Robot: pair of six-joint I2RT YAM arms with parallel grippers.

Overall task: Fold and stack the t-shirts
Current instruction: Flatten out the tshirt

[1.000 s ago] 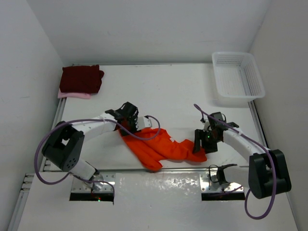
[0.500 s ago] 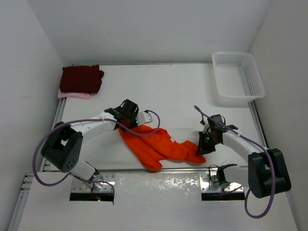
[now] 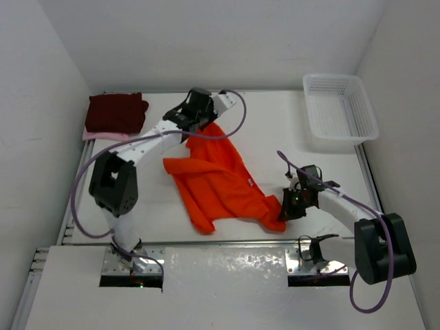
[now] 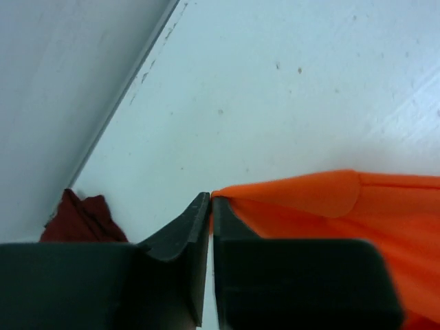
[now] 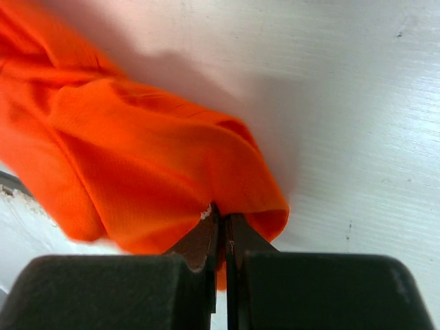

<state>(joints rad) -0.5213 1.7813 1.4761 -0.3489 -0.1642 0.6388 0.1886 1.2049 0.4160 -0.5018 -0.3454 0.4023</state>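
Note:
The bright orange t-shirt (image 3: pixel 218 180) lies stretched across the middle of the table, pulled out between both arms. My left gripper (image 3: pixel 201 124) is at the back, shut on the shirt's far corner (image 4: pixel 289 199), which it holds raised off the table. My right gripper (image 3: pixel 286 208) sits low at the front right, shut on the shirt's near edge (image 5: pixel 158 179). At the back left the dark maroon t-shirt (image 3: pixel 115 111) lies folded on top of the light pink t-shirt (image 3: pixel 104 136); the maroon one (image 4: pixel 81 217) also shows in the left wrist view.
A white lattice basket (image 3: pixel 340 110) stands at the back right. A raised rail (image 3: pixel 227 243) runs along the table's front edge, just before the arm bases. Walls close in the back and both sides.
My left gripper has swung from the middle left far toward the back, drawing the orange shirt out of its bunch into a spread sheet. My right gripper closed on the shirt's near edge and stayed put.

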